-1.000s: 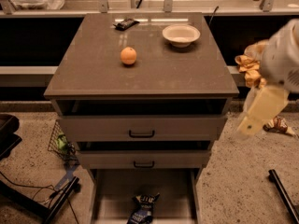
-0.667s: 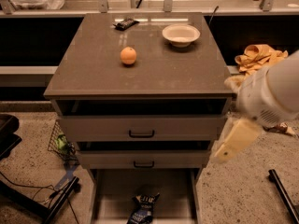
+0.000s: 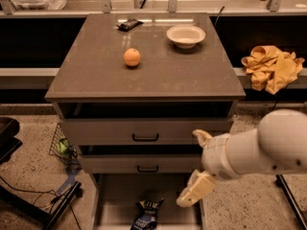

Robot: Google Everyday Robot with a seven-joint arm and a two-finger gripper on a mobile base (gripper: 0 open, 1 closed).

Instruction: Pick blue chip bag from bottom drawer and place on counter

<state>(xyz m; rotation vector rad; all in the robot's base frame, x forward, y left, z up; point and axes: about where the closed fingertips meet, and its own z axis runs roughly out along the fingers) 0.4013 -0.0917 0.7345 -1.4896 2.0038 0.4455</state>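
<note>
The blue chip bag (image 3: 146,214) lies on the floor of the open bottom drawer (image 3: 117,195), near its front middle. The counter (image 3: 158,71) is the grey-brown top of the cabinet. My gripper (image 3: 195,166) reaches in from the right on a white arm, in front of the cabinet's right side at the level of the middle drawer. It is above and to the right of the bag. Its two cream fingers stand apart, one fingertip (image 3: 201,137) high and one low, with nothing between them.
On the counter are an orange (image 3: 132,57), a white bowl (image 3: 185,35) and a small black wrapper (image 3: 129,24). The two upper drawers are slightly open. A yellow cloth (image 3: 272,67) lies on the ledge at right. A wire basket (image 3: 62,147) and black equipment stand at left.
My arm has swung down and to the left, from beside the cabinet's right edge to in front of the drawers. The bag and the counter items have not moved.
</note>
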